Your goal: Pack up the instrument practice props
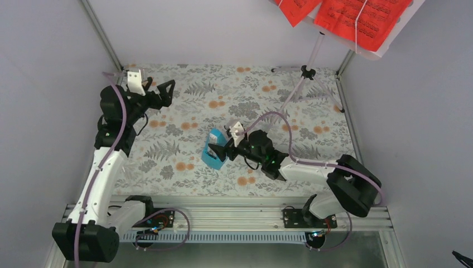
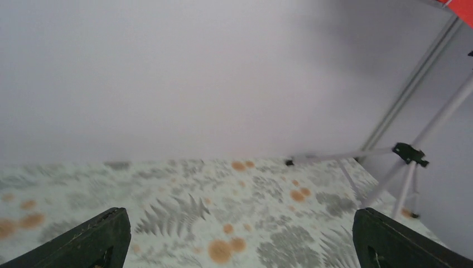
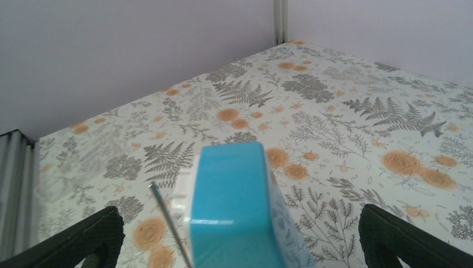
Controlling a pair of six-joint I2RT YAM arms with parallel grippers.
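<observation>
The light-blue metronome [image 1: 212, 149] stands on the floral tabletop near the middle. In the right wrist view the metronome [image 3: 234, 206] fills the space between my right gripper's [image 3: 240, 245] wide-apart fingers, with gaps on both sides and its thin metal pendulum rod [image 3: 170, 226] to the left. From above, the right gripper [image 1: 222, 140] is open around it. The lilac music stand [image 1: 305, 71] stands at the back right, its red sheet-music pages [image 1: 357, 15] on top. My left gripper [image 1: 160, 92] is open and empty at the back left. Its wrist view shows the left gripper [image 2: 240, 240] facing the back wall, with the stand's tripod [image 2: 410, 153] off to the right.
Pale walls enclose the floral table [image 1: 178, 134] on three sides, with metal corner posts [image 1: 103, 33] at the back. A metal rail [image 1: 234, 215] carrying both arm bases runs along the near edge. The stand's legs [image 1: 290, 68] spread across the back right corner.
</observation>
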